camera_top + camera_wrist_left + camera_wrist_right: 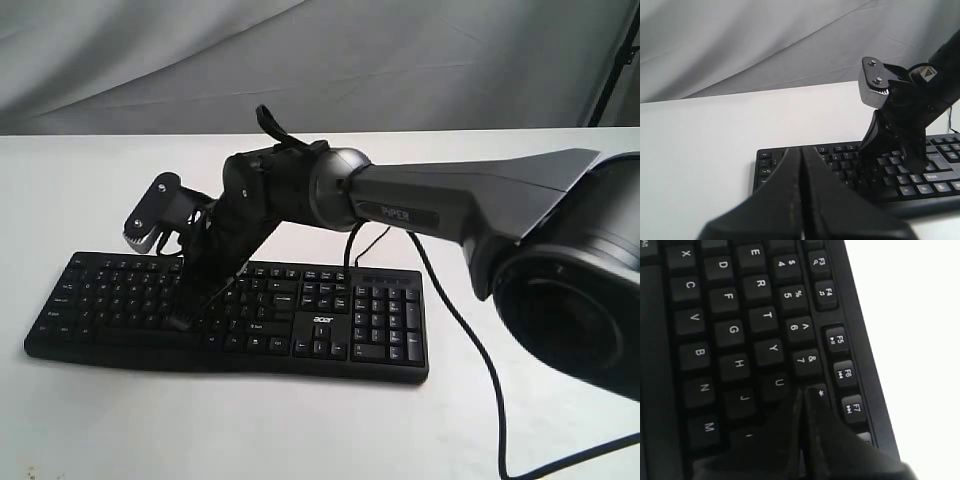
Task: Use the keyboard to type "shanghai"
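Keyboard (318, 322) midsection behind right arm (430, 205)

Counted in the scene were 1 keyboard (300, 310), carrying 1 white logo (322, 319); 2 grippers, namely the left gripper (802, 200) and the right gripper (802, 440), each showing 2 fingers (775, 200); 1 arm (450, 205) in the exterior view; 1 white table (100, 420); 1 grey backdrop cloth (300, 60); 1 thick black cable (498, 430); 5 labelled function keys (839, 339) in the right wrist view.
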Available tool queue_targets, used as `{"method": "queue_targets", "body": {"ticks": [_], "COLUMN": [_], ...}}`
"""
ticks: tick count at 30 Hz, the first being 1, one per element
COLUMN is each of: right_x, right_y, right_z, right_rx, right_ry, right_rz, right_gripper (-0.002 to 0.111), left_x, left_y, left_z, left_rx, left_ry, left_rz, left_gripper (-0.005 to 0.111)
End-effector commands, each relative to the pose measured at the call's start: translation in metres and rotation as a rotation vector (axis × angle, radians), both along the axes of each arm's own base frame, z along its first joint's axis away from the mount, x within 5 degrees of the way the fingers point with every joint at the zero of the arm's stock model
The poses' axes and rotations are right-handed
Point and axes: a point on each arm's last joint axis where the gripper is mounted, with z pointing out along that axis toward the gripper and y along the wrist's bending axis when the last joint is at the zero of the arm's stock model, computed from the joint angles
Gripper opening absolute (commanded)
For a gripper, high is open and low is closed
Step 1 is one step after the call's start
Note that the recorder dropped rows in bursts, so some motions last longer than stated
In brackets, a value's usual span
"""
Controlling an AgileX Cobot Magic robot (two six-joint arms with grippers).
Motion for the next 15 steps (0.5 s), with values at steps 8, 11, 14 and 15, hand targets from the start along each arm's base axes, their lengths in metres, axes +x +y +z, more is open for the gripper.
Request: {"method": "queue_targets", "body": {"ticks": [8, 11, 14, 15], "right_x": [-0.0007, -0.0011, -0.0011, -0.0011], "right_y": [-0.0027, -0.0028, -0.0028, -0.0028], "right_z": [-0.0008, -0.0010, -0.0010, -0.0010], "right_rx": [-0.011, -0.013, -0.014, -0.014], "right_ry": [0.021, 0.024, 0.022, 0.022], "right_rz": [0.018, 0.022, 0.025, 0.025], "right_gripper": [0.000, 0.000, 0.000, 0.000], "left_x": [-0.0001, -0.0001, -0.0001, -0.0001], "left_y": [-0.0002, -0.0002, -0.0002, -0.0002], "left_z": [-0.0008, -0.0008, -0.0008, -0.0008], "left_rx": [0.000, 0.000, 0.000, 0.000], "left_ry": [-0.004, -0.004, -0.004, -0.004], "left_rz": [-0.004, -0.004, -0.004, -0.004], "left_gripper": [0.000, 0.000, 0.000, 0.000]}}
